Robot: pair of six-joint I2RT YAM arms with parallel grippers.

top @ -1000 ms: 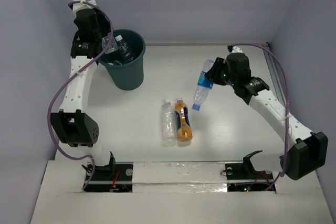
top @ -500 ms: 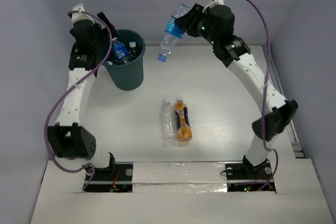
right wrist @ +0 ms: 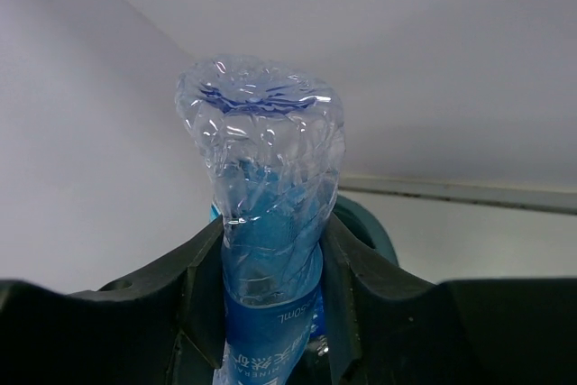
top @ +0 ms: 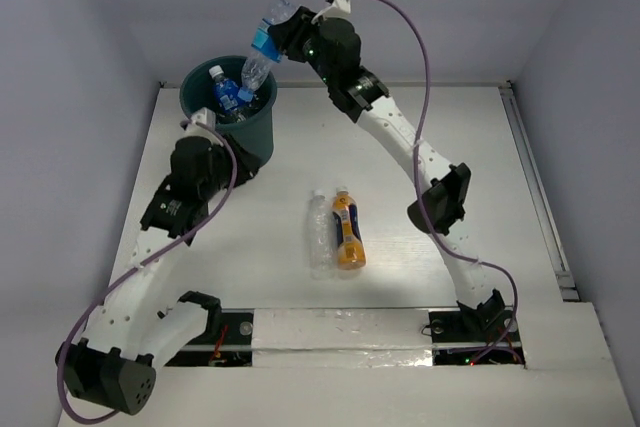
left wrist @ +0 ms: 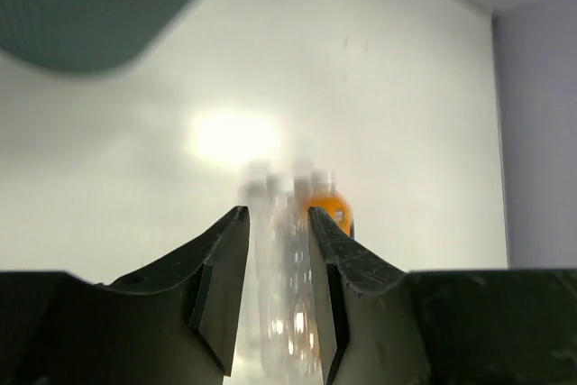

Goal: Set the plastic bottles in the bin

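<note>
the right gripper (right wrist: 273, 245) is clamped on a blue-label bottle (right wrist: 266, 151), holding it cap down over the teal bin (top: 252, 139) at the far left; other bottles (top: 222, 93) lie inside. the left gripper (left wrist: 276, 215), just near of the bin, is slightly parted and empty. a clear bottle (top: 320, 235) and an orange bottle (top: 348, 235) lie side by side mid-way across the table (top: 480, 167).

Pale purple walls (top: 70, 17) stand on three sides of a flat white surface (top: 480, 177) — a big bright patch of light (left wrist: 233, 135) shines on it.
</note>
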